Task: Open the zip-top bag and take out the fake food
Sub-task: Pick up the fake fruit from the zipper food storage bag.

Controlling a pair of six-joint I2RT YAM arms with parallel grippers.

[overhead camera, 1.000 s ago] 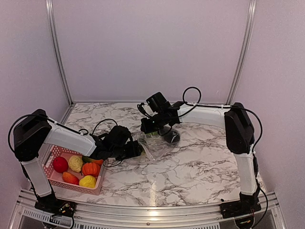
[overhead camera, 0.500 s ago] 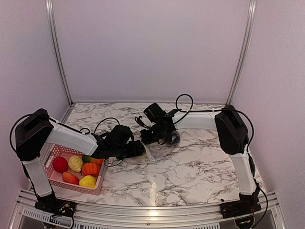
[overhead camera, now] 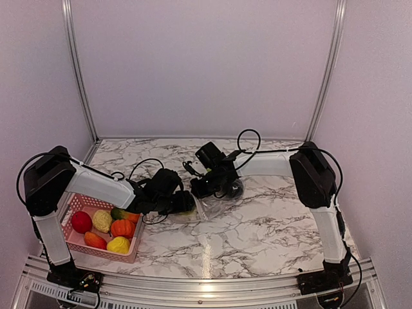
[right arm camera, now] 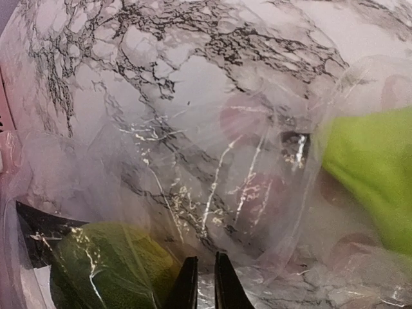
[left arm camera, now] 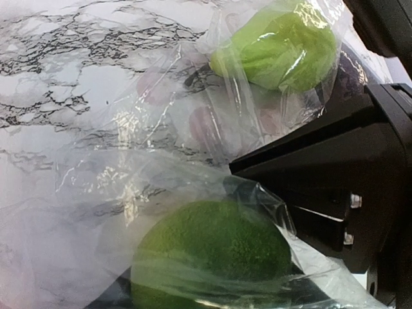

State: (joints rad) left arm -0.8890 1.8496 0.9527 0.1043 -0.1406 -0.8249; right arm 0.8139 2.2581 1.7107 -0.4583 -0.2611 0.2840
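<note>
The clear zip-top bag [overhead camera: 215,201] lies crumpled on the marble table between my two grippers. In the left wrist view, a dark green round fruit [left arm camera: 212,248] sits inside the bag film [left arm camera: 96,193] between my left gripper's jaws. A light green piece [left arm camera: 278,46] lies farther inside the bag. My left gripper [overhead camera: 185,203] is shut on the dark green fruit at the bag's left end. My right gripper [right arm camera: 201,283] has its fingertips almost together, pinching the bag film [right arm camera: 212,167] just right of that fruit [right arm camera: 109,264]. It also shows in the top view [overhead camera: 201,188].
A pink mesh basket [overhead camera: 69,205] stands at the near left. It holds a red apple [overhead camera: 81,221], an orange pumpkin [overhead camera: 121,228], a yellow lemon [overhead camera: 118,244] and other pieces. The metal frame rail [overhead camera: 206,283] runs along the near edge.
My right gripper has come down from above the bag onto its film. My left gripper has stayed in place with the green fruit.
</note>
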